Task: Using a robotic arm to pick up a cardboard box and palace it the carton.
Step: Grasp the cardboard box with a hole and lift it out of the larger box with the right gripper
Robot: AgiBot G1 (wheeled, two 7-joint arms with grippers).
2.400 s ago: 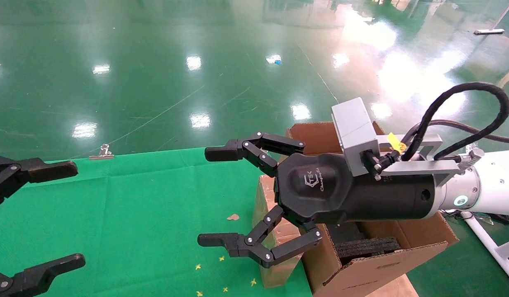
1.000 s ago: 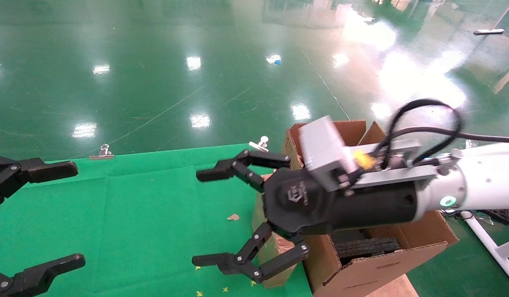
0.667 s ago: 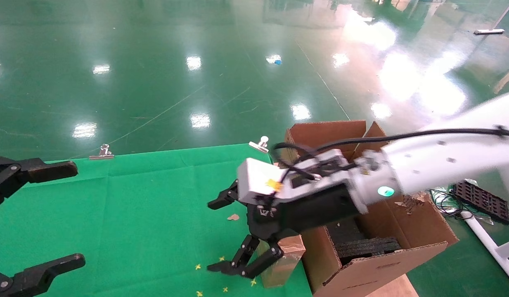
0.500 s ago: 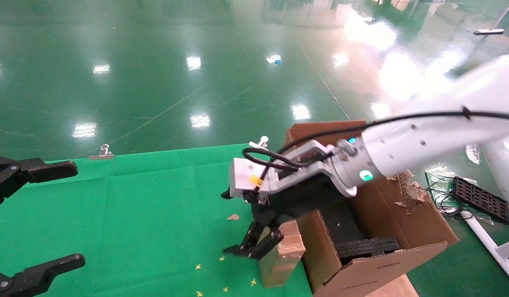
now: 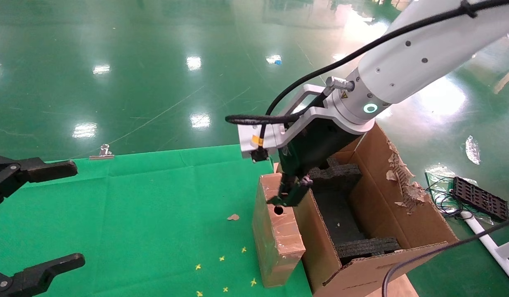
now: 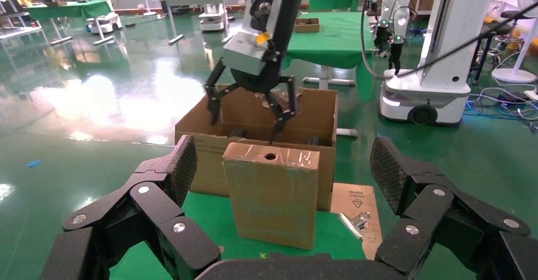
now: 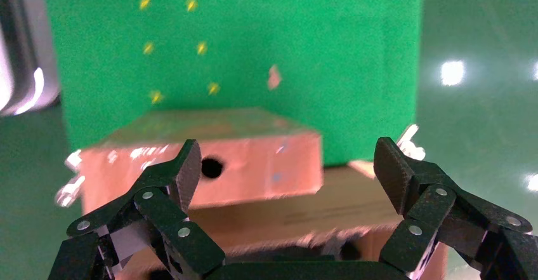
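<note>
One table [image 5: 114, 206] under green cloth, one carton [image 5: 403, 214] standing against its edge with black foam inside, one box [image 5: 275, 231] upright on the cloth and touching the carton's wall — that is the whole count of the big things. Two grippers: the right gripper [image 5: 290, 194] hangs fingers-down over the box's top end, near the round hole, spread wide and holding nothing; the left gripper [image 5: 19, 222] sits parked at the table's left edge, also spread.

The step in hand looks like the descent to grasp. To do it well, the right gripper should probably straddle the box's narrow faces — the left wrist view shows one finger already over the carton side, so it may catch the carton wall on the way down. Centre it over the box first, then lower and close. The tape is glossy, so a deep, firm hold seems wise before lifting clear of the wall.

Smaller things: three metal clips [image 5: 100, 153] visible, one cardboard scrap [image 5: 233, 217], and several tiny yellow specks.
</note>
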